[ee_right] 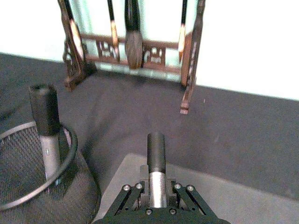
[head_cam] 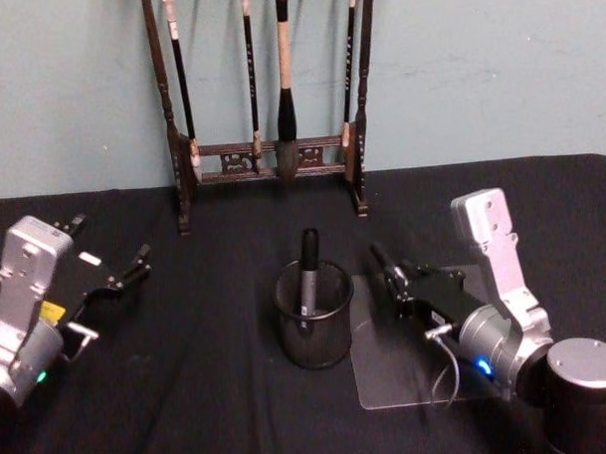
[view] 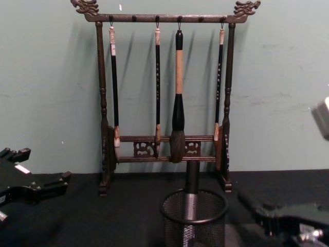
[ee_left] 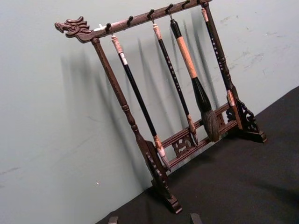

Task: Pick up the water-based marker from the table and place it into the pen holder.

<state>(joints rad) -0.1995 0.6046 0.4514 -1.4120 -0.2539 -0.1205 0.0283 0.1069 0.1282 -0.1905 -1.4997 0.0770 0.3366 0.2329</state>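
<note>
The marker is held by the right claw, whose jaws are closed on its pale grey barrel. The black cap sticks out ahead of the jaws. The marker is carried roughly level, low over a clear sheet on the counter. Its long axis points away from the robot, toward the rack at the back.

The holder is found just beside that claw, on its left and touching the sheet's edge. The cap end is seen near the rim but apart from it. A second marker of the same make is stood in the holder, cap up and leaning on the mesh wall, so part of the mouth is taken up.

The coming move is judged to turn on this offset. The marker would have to be carried left over the rim and tipped from level toward upright, so that it drops in beside the one standing there.

The right arm is plainly the nearer. The left claw is parked well apart at the counter's left, with its jaws spread and nothing held between them.
</note>
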